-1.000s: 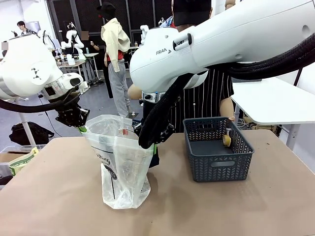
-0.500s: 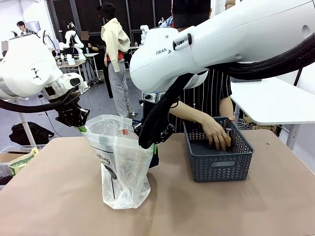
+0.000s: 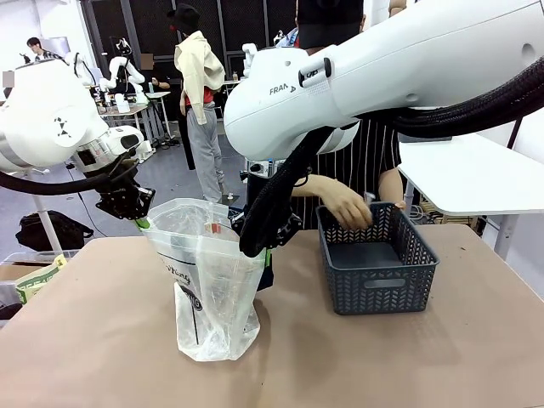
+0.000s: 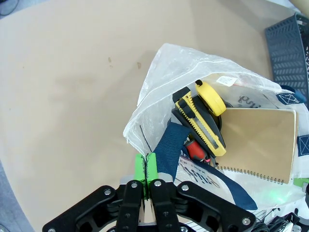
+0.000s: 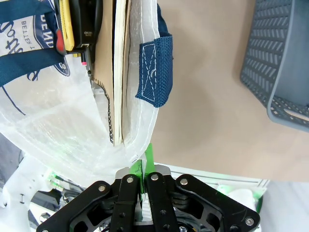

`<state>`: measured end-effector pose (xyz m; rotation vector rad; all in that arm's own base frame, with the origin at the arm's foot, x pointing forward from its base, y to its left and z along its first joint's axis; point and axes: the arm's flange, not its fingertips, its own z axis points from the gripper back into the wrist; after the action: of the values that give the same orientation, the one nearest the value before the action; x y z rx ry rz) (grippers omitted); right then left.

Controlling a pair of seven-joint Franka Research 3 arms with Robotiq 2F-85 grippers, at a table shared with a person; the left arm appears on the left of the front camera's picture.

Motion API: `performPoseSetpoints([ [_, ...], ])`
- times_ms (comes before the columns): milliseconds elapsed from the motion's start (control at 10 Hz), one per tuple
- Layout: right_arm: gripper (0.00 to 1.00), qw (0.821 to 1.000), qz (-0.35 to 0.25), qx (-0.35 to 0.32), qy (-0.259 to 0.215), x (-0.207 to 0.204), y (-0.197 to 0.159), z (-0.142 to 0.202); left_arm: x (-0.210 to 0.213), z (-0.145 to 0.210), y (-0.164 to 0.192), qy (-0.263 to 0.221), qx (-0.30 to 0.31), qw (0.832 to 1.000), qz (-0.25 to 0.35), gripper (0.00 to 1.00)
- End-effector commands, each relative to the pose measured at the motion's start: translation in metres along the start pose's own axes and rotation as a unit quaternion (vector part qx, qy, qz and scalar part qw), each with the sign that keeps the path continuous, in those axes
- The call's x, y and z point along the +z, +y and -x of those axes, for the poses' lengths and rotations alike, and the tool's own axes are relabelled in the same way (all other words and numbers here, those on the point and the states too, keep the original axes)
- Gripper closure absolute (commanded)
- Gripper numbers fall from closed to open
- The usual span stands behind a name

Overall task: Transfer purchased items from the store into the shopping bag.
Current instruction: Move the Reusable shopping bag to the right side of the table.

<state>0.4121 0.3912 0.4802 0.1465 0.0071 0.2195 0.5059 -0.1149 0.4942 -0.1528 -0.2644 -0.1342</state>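
Lifting clear of the store (image 3: pixel 378 285), the person's hand (image 3: pixel 347 204) is now hanging closed over its far left rim. Half a second ago it was reaching down inside, where a small tan roll had been lying against the right wall. That roll is no longer lying there, so the hand is probably carrying it, though the fingers are hiding whatever they hold. If so, one more purchase is heading for the shopping bag (image 3: pixel 212 289), which is standing on the tabletop (image 3: pixel 102 340) left of the store and near it.

Neither arm is shifting. The left pincer (image 4: pixel 148 168) is pinching the bag's left rim with its jaws fully closed. The right pincer (image 5: pixel 142 166) is doing the same on the right rim, and together they are keeping the mouth spread.

By count, one hand, one store, one bag and two pincers are taking part. Inside the bag, four items are lying: one yellow tape measure (image 4: pixel 210 96), one yellow-and-black cutter (image 4: pixel 200 128), one tan spiral notebook (image 4: pixel 258 142) and one red-tipped item (image 4: pixel 195 150) too hidden to identify.
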Motion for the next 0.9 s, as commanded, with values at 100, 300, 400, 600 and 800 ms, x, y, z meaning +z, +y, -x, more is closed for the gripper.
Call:
performPoseSetpoints([
  [100,1.0,1.0,-0.007,0.004,0.001,-0.0005,-0.0038,0.0044,0.0005,0.004,0.0021,-0.006,0.003,1.0,0.001,1.0],
  [300,1.0,1.0,-0.007,0.004,0.001,-0.0005,-0.0038,0.0044,0.0005,0.004,0.0021,-0.006,0.003,1.0,0.001,1.0],
  [400,1.0,1.0,-0.007,0.004,0.001,-0.0005,-0.0038,0.0044,0.0005,0.004,0.0021,-0.006,0.003,1.0,0.001,1.0],
  [600,1.0,1.0,-0.007,0.004,0.001,-0.0005,-0.0038,0.0044,0.0005,0.004,0.0021,-0.006,0.003,1.0,0.001,1.0],
  [800,1.0,1.0,-0.007,0.004,0.001,-0.0005,-0.0038,0.0044,0.0005,0.004,0.0021,-0.006,0.003,1.0,0.001,1.0],
])
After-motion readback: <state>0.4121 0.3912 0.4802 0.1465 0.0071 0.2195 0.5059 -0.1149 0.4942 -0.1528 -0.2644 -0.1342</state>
